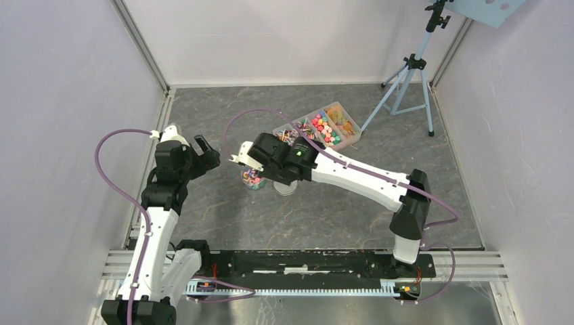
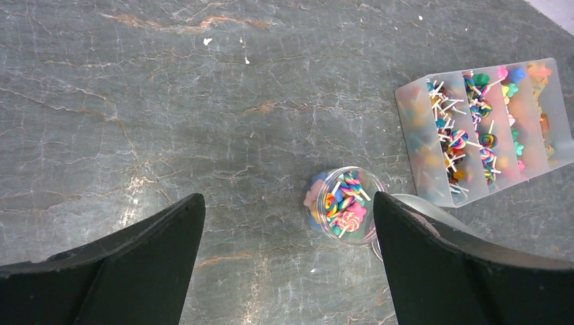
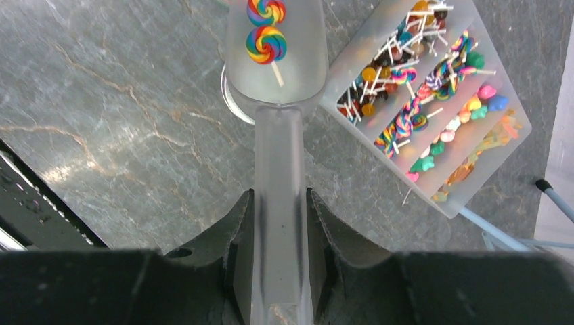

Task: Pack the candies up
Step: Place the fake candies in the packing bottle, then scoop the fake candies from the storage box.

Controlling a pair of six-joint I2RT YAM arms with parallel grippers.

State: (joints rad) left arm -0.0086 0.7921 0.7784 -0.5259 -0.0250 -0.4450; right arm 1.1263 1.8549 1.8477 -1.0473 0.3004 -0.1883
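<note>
A small clear jar [image 2: 370,230], low and right of centre in the left wrist view, holds a heap of candies [image 2: 342,203]: swirl lollipops and a pink flower shape. At upper right a frosted tray [image 2: 420,135] has four lanes, two of lollipops and two of small shapes. The right end effector [image 3: 279,210] is clamped on a translucent scoop [image 3: 277,135], its long axis running up the frame. Its bowl carries two rainbow lollipops [image 3: 266,45], the lower one's stick pointing down towards the handle. The left end effector [image 2: 288,203] stands wide open above the bench [image 2: 169,101].

White-and-black arms [image 1: 359,177] (purple cables [image 1: 99,150])
</note>
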